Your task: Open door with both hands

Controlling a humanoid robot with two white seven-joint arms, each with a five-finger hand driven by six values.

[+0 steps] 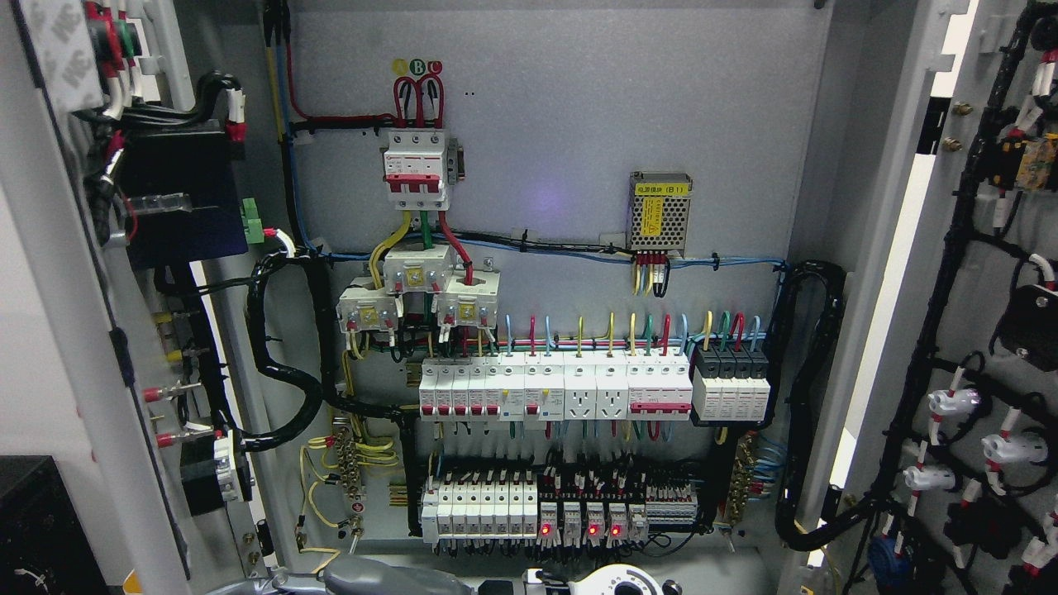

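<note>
The grey electrical cabinet stands wide open. Its left door [50, 273] is swung out at the picture's left, its inner face carrying black wiring and indicator lamps. Its right door [984, 330] is swung out at the right, with black cable looms and white lamp holders on it. The back panel [562, 149] with its breakers and coloured wires is fully in sight. Only slivers of my arms show at the bottom edge: a grey shell [372, 576] left of the middle and a white and black round part [612, 581] just right of it. Neither touches a door.
Rows of white breakers [554, 392] and relays with red lights [579, 516] fill the lower panel. A three-pole breaker [417, 169] and a small power supply [660, 213] sit higher up. A black box [41, 529] stands at the lower left corner.
</note>
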